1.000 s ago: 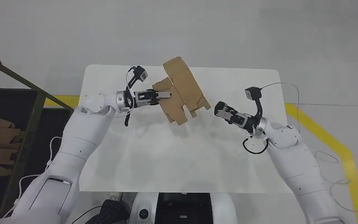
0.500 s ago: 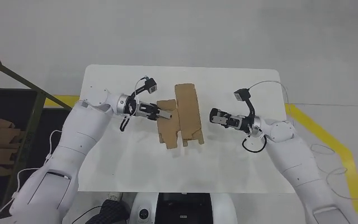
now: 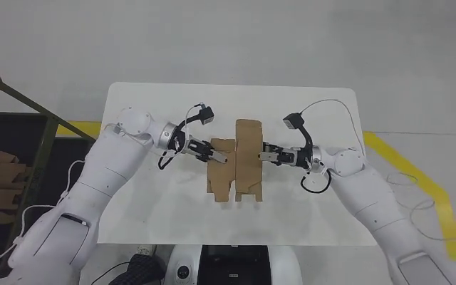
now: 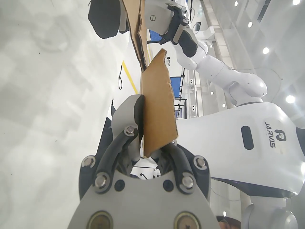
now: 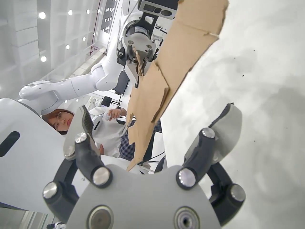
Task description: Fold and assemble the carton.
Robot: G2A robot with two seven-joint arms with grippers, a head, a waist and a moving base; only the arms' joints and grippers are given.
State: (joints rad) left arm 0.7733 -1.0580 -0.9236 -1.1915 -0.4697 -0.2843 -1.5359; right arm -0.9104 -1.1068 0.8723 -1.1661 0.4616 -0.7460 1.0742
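A flat brown carton point(image 3: 241, 161) is held above the middle of the white table point(image 3: 142, 206), its long side running front to back. My left gripper point(image 3: 221, 159) is shut on the carton's left flap point(image 4: 158, 110), with the flap pinched against the dark pad point(image 4: 139, 114). At the carton's right edge is my right gripper point(image 3: 265, 154), open; its two fingers point(image 5: 82, 122) stand wide apart on either side of the carton's edge point(image 5: 147, 101) without pressing it. In the right wrist view the left gripper point(image 5: 136, 61) shows at the carton's far side.
Both arms reach in over the table's side edges, with bare white surface in front of and behind the carton. A dark rack point(image 3: 21, 149) stands off the left edge. Yellow floor tape point(image 3: 399, 164) runs past the right edge.
The left arm has swung the carton from the back of the table to the middle and turned it straight. The right gripper has moved left to the carton's right edge.
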